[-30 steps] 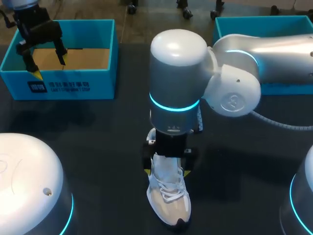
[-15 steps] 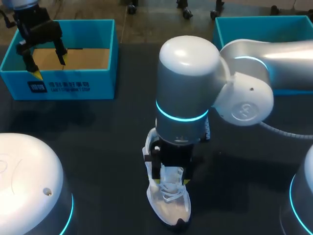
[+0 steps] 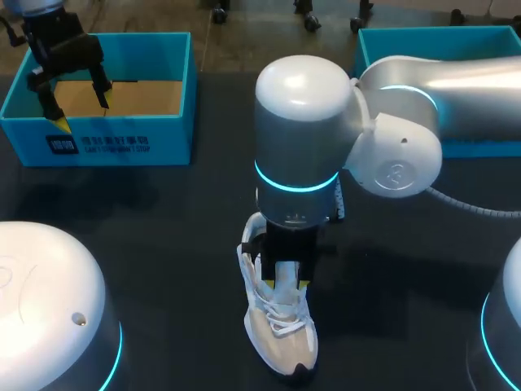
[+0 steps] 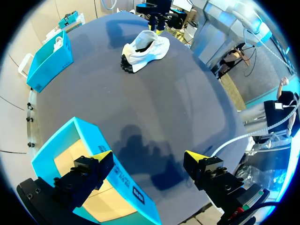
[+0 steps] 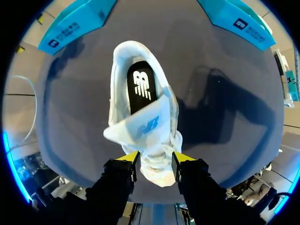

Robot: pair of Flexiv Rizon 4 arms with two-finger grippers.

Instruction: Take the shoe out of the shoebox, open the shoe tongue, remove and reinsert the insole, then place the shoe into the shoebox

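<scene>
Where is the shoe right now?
In the head view's lower middle, the shoe stands on the table, outside the left shoebox, its tongue pinched by the right gripper.

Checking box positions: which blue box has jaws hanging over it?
The far-left box, brown floor showing: the left gripper, jaws open, hangs astride its front wall. The far-right box has none.

Left gripper (image 3: 72, 96): pointed down at the far left, fingers spread wide apart.
Right arm (image 3: 456, 85): bent over the middle, wrist turned straight down.
Right gripper (image 5: 153, 161): fingers pinched on the shoe tongue (image 5: 140, 127).
</scene>
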